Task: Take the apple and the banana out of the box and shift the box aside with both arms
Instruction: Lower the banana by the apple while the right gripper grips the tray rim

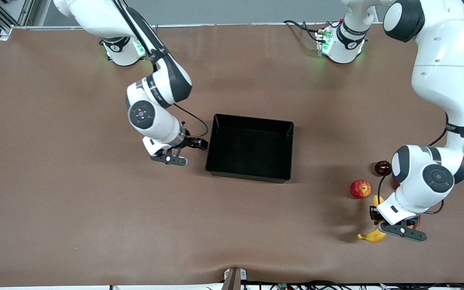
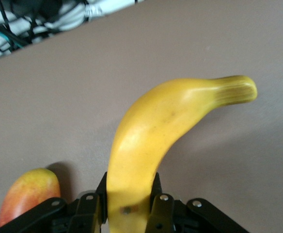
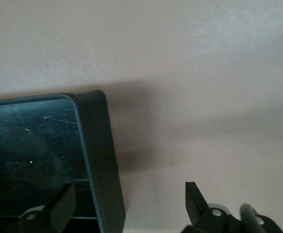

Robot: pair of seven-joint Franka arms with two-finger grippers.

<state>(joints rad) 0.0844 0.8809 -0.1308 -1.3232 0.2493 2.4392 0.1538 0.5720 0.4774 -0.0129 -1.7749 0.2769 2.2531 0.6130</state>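
Left gripper (image 1: 382, 222) is clamped on the banana (image 1: 373, 235) near its middle, at the left arm's end of the table, close to the front-camera edge — the left wrist view shows both fingers (image 2: 159, 204) pressed against the fruit's sides, stem end pointing away from the gripper. The banana is lifted clear of the table (image 1: 95, 209). Apple (image 1: 360, 189) sits on the table just beside that gripper, slightly farther from the front camera; plum (image 1: 382, 168) is farther again, partly hidden by the arm. Mango (image 2: 27, 194) lies just beside the banana, seen at the edge of the left wrist view. Box (image 1: 250, 147) is mid-table, nothing in it. Right gripper (image 1: 195, 150) is at the box's wall on the right arm's side, jaws wide apart — right wrist view shows one finger (image 3: 59, 206) over the box interior and the other outside it, straddling the wall near a corner, not gripping it.
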